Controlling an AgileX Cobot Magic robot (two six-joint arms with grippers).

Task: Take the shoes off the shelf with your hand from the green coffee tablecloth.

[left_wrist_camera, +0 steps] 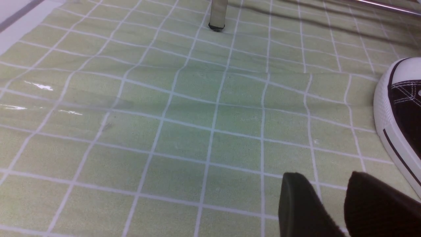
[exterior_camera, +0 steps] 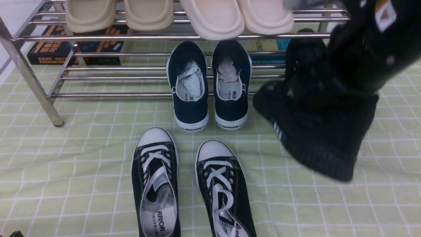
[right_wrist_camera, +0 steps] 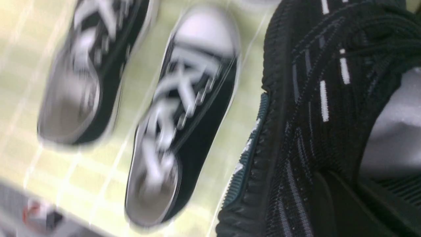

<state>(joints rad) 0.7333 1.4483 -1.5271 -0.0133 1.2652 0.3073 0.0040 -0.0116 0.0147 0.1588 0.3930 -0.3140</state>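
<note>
One black knit shoe (exterior_camera: 315, 131) with small white dashes hangs tilted above the pale green gridded tablecloth (exterior_camera: 65, 158) at the right, in front of the chrome shelf (exterior_camera: 131, 37). My right gripper (right_wrist_camera: 345, 204) is shut on it, with one dark finger pressed on the knit upper (right_wrist_camera: 312, 98) beside the white stuffing. In the front view its fingers are lost in the dark mass of arm and shoe. My left gripper (left_wrist_camera: 332, 197) is open and empty, low over the tablecloth (left_wrist_camera: 164, 131), with cloth showing between its two dark fingers.
Navy WARRIOR slip-ons (exterior_camera: 209, 85) sit on the shelf's lower tier. Black canvas sneakers (exterior_camera: 190, 184) with white toe caps lie on the cloth in front; one toe (left_wrist_camera: 401, 115) is near my left gripper. Beige slippers (exterior_camera: 177, 16) are on the top tier. Books (exterior_camera: 75, 49) lie behind. A shelf leg (left_wrist_camera: 217, 16) stands ahead.
</note>
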